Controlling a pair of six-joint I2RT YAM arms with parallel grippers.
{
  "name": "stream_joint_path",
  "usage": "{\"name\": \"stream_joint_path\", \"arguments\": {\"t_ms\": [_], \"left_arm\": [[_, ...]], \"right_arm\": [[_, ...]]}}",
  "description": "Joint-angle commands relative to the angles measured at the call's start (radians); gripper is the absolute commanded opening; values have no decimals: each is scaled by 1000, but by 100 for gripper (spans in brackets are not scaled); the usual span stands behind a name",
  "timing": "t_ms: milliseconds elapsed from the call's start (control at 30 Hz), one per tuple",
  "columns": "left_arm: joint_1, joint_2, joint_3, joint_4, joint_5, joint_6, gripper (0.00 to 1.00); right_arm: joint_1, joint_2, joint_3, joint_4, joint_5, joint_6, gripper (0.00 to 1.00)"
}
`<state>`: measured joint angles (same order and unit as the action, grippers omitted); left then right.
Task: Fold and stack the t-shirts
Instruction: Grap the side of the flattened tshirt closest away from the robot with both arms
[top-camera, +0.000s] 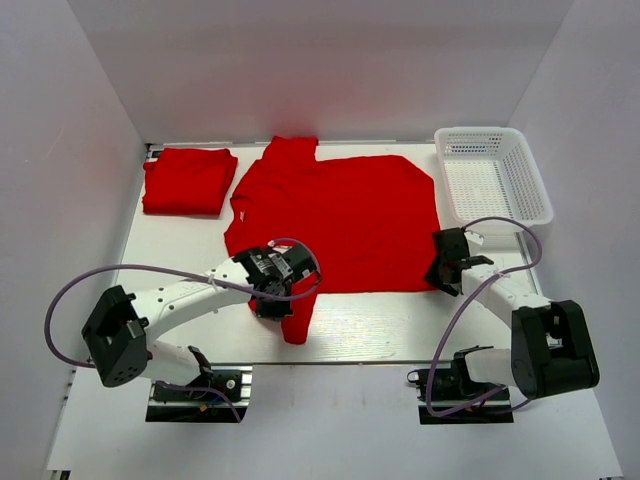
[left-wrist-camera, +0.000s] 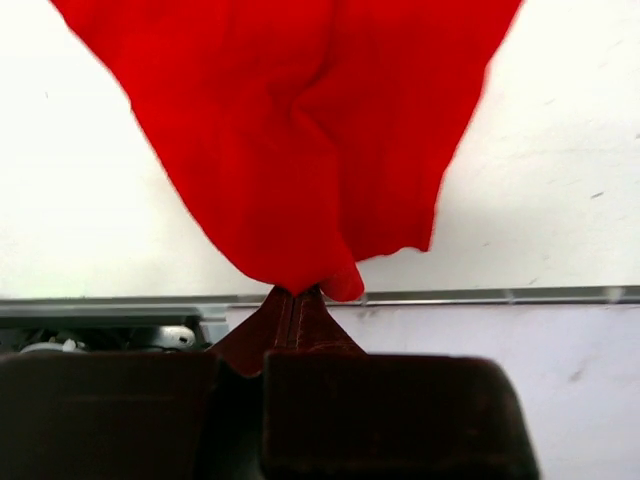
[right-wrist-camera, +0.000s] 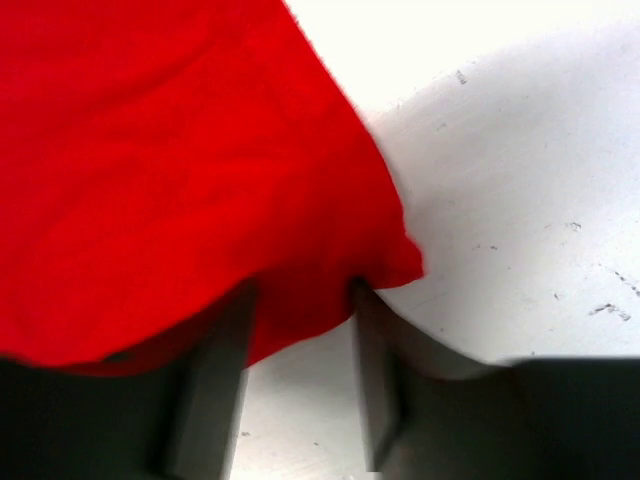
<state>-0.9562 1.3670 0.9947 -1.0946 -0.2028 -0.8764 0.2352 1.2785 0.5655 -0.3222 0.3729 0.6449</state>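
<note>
A red t-shirt (top-camera: 340, 220) lies spread on the white table. A folded red t-shirt (top-camera: 188, 180) lies at the far left. My left gripper (top-camera: 272, 305) is shut on the spread shirt's near left corner; in the left wrist view the cloth (left-wrist-camera: 300, 150) hangs pinched at the fingertips (left-wrist-camera: 296, 295). My right gripper (top-camera: 443, 275) is open at the shirt's near right corner. In the right wrist view its fingers (right-wrist-camera: 215, 380) stand apart over the red cloth's edge (right-wrist-camera: 330, 310).
A white plastic basket (top-camera: 493, 177) stands at the far right. White walls enclose the table on the left, back and right. The table's near edge (top-camera: 400, 362) runs just in front of both grippers.
</note>
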Motion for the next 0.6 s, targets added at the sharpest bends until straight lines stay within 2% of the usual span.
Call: {"name": "stream_joint_path", "arguments": {"t_ms": [0,33,167,200,433,567], "left_arm": [[10,-3,70,13,-66,10,0],[22,-3,91,-13,-90,-15,0],[69,-3,110,-13,-138,-67,0],[82,-3,110,-13,-150,-78,0],[171,9,163,84,-248,-78,0],[223,73,223,183,-268,22,0]], "right_arm": [[-7,27,-29,64,-3,35,45],[-4,39,-29,72,0,39,35],[-4,48,-30,80,-12,36,12],[-4,48,-29,75,-17,35,1],[-2,-7,17,55,-11,-27,0],[-4,-13,57,32,-11,-60,0]]}}
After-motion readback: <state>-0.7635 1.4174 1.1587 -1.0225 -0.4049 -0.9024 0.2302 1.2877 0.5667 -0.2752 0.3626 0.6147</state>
